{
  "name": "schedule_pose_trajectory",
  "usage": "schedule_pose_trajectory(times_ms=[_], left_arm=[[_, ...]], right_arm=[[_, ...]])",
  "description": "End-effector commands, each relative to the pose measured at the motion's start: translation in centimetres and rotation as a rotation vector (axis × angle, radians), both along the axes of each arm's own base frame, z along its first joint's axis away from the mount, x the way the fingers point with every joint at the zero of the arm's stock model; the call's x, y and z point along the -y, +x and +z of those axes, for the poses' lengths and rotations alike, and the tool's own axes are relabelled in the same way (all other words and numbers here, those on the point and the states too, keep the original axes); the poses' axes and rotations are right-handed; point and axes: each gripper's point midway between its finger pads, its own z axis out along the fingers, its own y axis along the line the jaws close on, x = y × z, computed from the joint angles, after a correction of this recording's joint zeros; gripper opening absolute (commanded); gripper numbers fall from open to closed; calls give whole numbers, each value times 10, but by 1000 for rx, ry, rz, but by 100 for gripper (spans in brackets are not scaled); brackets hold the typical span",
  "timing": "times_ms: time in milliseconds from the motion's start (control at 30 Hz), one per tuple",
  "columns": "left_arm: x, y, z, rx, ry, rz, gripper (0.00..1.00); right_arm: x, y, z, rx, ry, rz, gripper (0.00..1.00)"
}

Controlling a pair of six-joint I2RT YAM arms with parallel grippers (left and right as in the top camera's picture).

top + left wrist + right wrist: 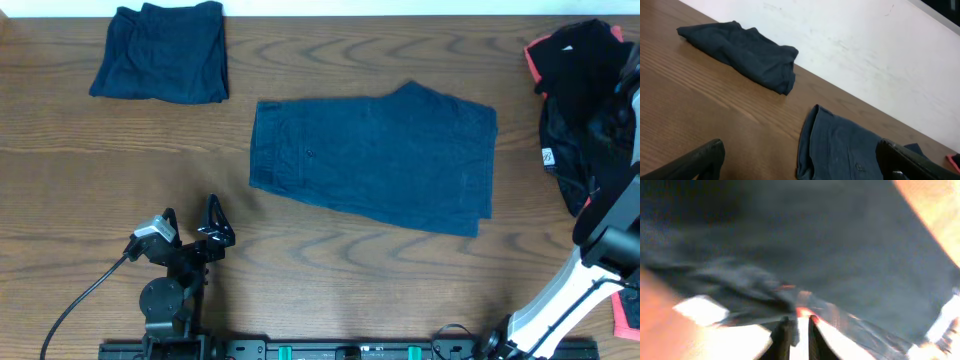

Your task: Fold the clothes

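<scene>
bundle [160,52]: dark blue, folded and set down; well ahead of left gripper [190,214] and a little to its left, by the far edge of the table [80,180]; well apart from everything else.
left gripper: held well above bare wood close to its own base; fingers [697,160] spread wide, nothing between them.
navy shorts [375,155]: flat mid-table, ahead and to the right of left gripper; long axis across the table, left to right; near edge in the left wrist view looks doubled over, so probably one fold in already.
nearer arm: left gripper closest to the shorts' left short edge; right gripper [797,330] off past the right short edge, over other cloth.
black pile [585,90]: unsorted heap with coral trim [802,311], near the shorts' right edge but not touching.
right gripper: moving fast above the pile's dark fabric; fingers nearly together; too blurred to tell whether cloth is pinched.
in the way: nothing between left gripper and the shorts; right arm [600,260] reaches over the pile, clear of the shorts.
next move, as judged: short forward-right reach by left gripper to the left edge, then a fold along the long axis.
</scene>
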Motion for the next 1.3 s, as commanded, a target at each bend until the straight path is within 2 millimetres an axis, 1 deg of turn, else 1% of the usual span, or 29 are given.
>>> schedule_pose_trajectory(times_ms=[0,33,67,133,200,233,367,433,533,600,667,900,1033,1100,1167,1267], left_arm=[[-4,-1,-16,-48,0,24,98],[-4,-1,-16,-48,0,24,98],[-4,-1,-16,-48,0,24,98],[-4,-1,-16,-48,0,24,98],[-4,-1,-16,-48,0,24,98],[-4,-1,-16,-48,0,24,98],[-4,-1,-16,-48,0,24,98],[-4,-1,-16,-48,0,24,98],[-4,-1,-16,-48,0,24,98],[-4,-1,-16,-48,0,24,98],[-5,-1,-16,-48,1,25,98],[-4,-1,-16,-47,-1,24,98],[-4,-1,-15,-45,-1,24,98],[2,-1,-15,-44,-5,-13,98],[13,0,-9,-20,-10,-75,98],[33,-1,13,47,20,-199,98]], right_arm=[[-70,43,38,213,233,204,51],[-89,48,40,231,293,268,85],[-107,51,41,240,349,321,99],[-140,52,38,236,450,411,99],[-165,47,28,203,510,456,99],[-173,42,21,170,520,470,99],[-193,21,-16,50,529,493,99],[-201,10,-32,12,551,449,99],[-206,-4,-52,-27,574,359,99],[-208,-15,-62,-57,588,344,99],[-208,-21,-71,-73,592,344,99],[-211,-25,-100,-49,591,349,99],[-212,-33,-111,-59,599,342,99],[-213,-35,-114,-65,601,340,99],[-213,-36,-115,-66,601,340,99],[-214,-36,-115,-66,601,342,99]])
